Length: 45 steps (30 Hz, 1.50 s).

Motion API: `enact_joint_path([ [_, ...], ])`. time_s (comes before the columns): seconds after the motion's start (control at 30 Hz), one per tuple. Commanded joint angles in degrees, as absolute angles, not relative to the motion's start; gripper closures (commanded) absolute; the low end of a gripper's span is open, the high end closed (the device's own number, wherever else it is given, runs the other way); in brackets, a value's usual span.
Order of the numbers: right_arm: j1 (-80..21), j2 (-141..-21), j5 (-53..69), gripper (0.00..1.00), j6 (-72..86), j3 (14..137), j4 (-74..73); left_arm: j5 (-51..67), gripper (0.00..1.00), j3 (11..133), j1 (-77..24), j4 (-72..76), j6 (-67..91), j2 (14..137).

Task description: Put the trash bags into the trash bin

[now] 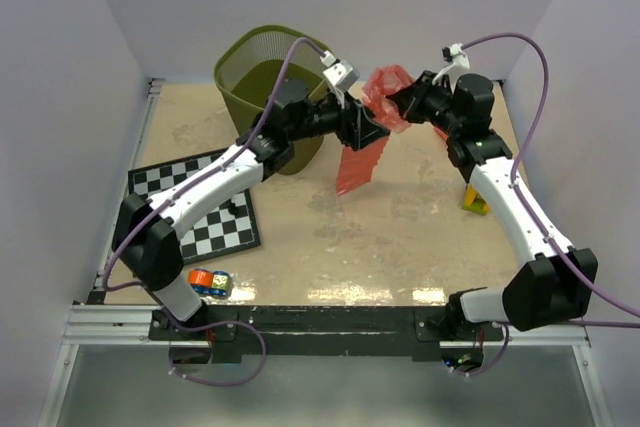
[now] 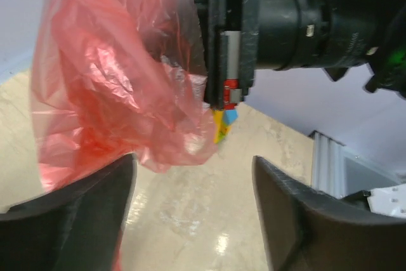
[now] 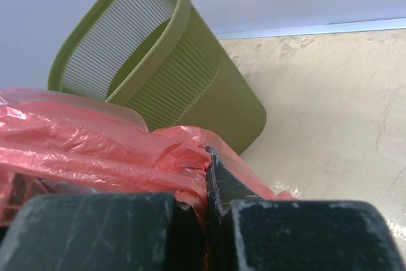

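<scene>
The trash bag (image 1: 358, 159), a crinkly translucent red film, hangs above the table's middle. My right gripper (image 1: 398, 104) holds its bunched top, and in the right wrist view that gripper (image 3: 208, 157) is shut on the film (image 3: 95, 150). My left gripper (image 1: 368, 132) is right beside the bag, on its left. In the left wrist view it (image 2: 193, 169) stands open. The bag (image 2: 114, 87) brushes the left finger (image 2: 82, 214), and nothing is clamped between the two. The olive-green mesh trash bin (image 1: 262, 59) stands upright at the back left, also seen as the bin (image 3: 190, 87) just beyond the bag.
A checkerboard mat (image 1: 195, 202) lies under the left arm. An orange and blue toy (image 1: 208, 282) sits near the front left edge. A yellow-green block (image 1: 476, 199) stands on the right beside the right arm. White walls close in the table.
</scene>
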<state>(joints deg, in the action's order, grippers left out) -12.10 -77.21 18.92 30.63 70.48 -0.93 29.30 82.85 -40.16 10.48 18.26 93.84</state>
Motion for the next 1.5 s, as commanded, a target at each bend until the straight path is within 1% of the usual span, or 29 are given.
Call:
enact_joint_path([
  [0.0,-11.2,-75.5,17.4,1.00,34.1,71.6,2.2,26.8,0.00,89.8,-40.3,12.7,22.9,96.3],
  [0.17,-11.1,-73.9,18.9,1.00,35.4,69.4,2.5,19.4,0.00,97.0,-40.7,9.2,22.8,102.7],
  [0.27,-11.1,-73.3,20.2,1.00,35.9,68.6,2.6,19.1,0.00,101.3,-40.5,8.1,22.4,106.7],
  [0.33,-11.1,-72.8,20.8,1.00,36.1,67.9,2.8,20.1,0.05,103.0,-40.4,8.1,22.5,108.6],
  [0.4,-11.0,-72.5,20.8,1.00,35.8,67.8,2.9,19.5,0.15,103.8,-40.5,7.7,22.0,109.7],
  [0.5,-9.9,-72.1,21.1,1.00,35.9,67.5,3.2,17.8,0.36,104.7,-40.1,5.2,20.3,110.0],
  [0.53,-9.4,-72.0,21.4,1.00,36.1,67.2,3.4,18.0,0.40,104.3,-39.6,4.8,20.3,109.7],
  [0.57,-9.0,-71.9,21.9,1.00,36.6,66.8,4.1,18.9,0.42,104.0,-38.9,4.5,20.2,109.5],
  [0.63,-8.1,-71.7,22.6,1.00,37.0,66.1,4.6,20.4,0.53,102.9,-37.9,4.0,19.6,108.8],
  [0.73,-6.6,-71.2,24.0,1.00,37.8,64.8,5.6,24.0,0.83,101.3,-36.1,2.9,18.1,107.8],
  [0.8,-5.9,-70.9,24.3,1.00,37.8,64.2,5.7,26.3,0.99,100.9,-34.9,1.7,18.1,107.4],
  [0.9,-5.2,-70.3,22.9,1.00,35.7,64.0,5.0,26.5,1.00,97.7,-33.2,2.4,16.6,104.8],
  [1.0,-5.1,-69.4,18.9,1.00,31.6,64.8,3.0,26.7,1.00,97.0,-31.9,0.1,14.4,103.0],
  [1.27,-5.1,-67.4,-2.3,1.00,21.5,65.4,-3.9,24.3,1.00,95.9,-30.6,-5.4,11.1,99.4],
  [1.33,-5.0,-66.6,-4.8,1.00,21.1,65.0,-4.5,23.9,1.00,95.9,-30.6,-6.4,10.2,98.9],
  [1.47,-4.8,-65.7,-5.8,1.00,21.1,64.5,-5.4,24.1,1.00,95.3,-30.5,-7.2,9.2,97.7],
])
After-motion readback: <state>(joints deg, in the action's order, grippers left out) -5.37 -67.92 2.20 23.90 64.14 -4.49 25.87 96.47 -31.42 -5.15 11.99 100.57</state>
